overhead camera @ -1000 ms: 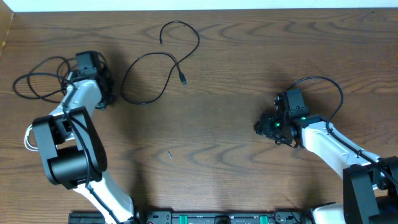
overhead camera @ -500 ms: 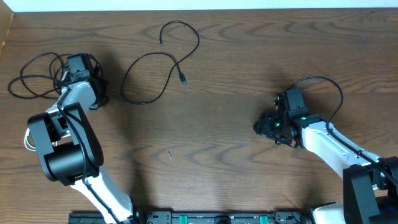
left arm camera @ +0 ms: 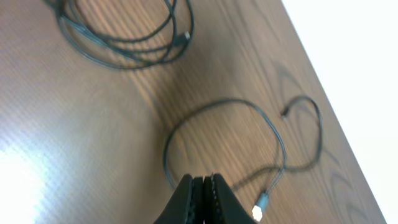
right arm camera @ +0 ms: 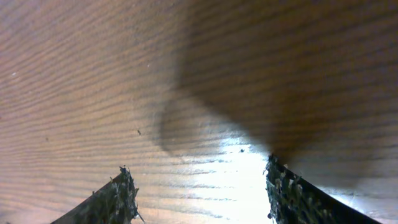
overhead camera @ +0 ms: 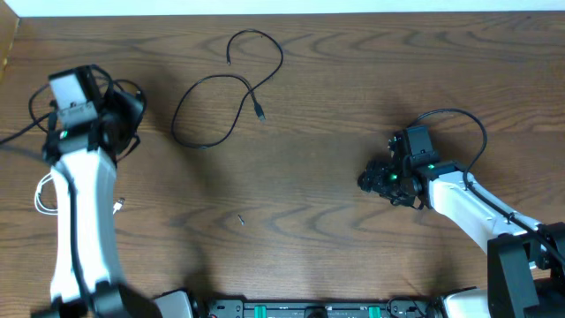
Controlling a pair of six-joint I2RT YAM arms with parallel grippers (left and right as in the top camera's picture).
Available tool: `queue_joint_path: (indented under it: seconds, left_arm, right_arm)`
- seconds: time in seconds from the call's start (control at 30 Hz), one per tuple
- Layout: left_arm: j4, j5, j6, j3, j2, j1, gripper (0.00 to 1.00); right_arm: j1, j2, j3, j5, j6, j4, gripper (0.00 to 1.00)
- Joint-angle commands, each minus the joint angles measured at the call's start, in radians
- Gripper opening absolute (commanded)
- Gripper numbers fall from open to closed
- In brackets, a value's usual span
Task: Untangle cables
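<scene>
The cables look mostly sorted, judging from how they lie. The short black cable [overhead camera: 173, 124] rests by itself in one open loop and a smaller curl, crossing nothing else. The white cable [overhead camera: 40, 196] lies apart from it. It is partly hidden under the left arm [overhead camera: 79, 203], so it is impossible to tell whether it is clear of the long black cable [left arm camera: 149, 53]. The long black cable sits bunched in several overlapping turns. It is probably what is left to spread out, though no knot can be made out.

In the left wrist view, the short black cable's loop lies just beyond the tips of the left gripper [left arm camera: 202, 194]. Its plug [left arm camera: 261, 202] is just to the right of them. One strand runs close by the left-hand jaw, and it is not clear whether it touches. The long black bunch lies well beyond the jaws, up and to their left. These jaws are clenched tight, with nothing visible between them.

The right gripper [right arm camera: 199, 186] is released, its jaws wide apart. Only bare table [right arm camera: 93, 74] shows between them, and no cable lies near.
</scene>
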Motion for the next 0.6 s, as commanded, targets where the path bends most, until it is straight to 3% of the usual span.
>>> queue_joint_path:
  seconds: [0.0,0.1,0.27,0.57]
  left_arm:
    - [-0.071,0.058,0.058,0.002,-0.114,0.001,0.08]
    - [-0.16,0.101,0.09,0.001,-0.217,-0.006,0.08]
    - [-0.233,0.142,0.261,-0.014,-0.414,-0.037,0.08]
    - [-0.269,0.15,0.367,-0.136,-0.811,-0.046,0.08]
  right_arm:
    - [0.005,0.066,-0.068,-0.035,-0.014,-0.034,0.73]
    - [0.003,0.064,-0.06,-0.061,-0.061,-0.037,0.81]
    - [0.002,-0.003,-0.02,-0.06,-0.089,-0.098,0.86]
    - [0.002,-0.383,0.095,-0.039,-0.099,-0.151,0.91]
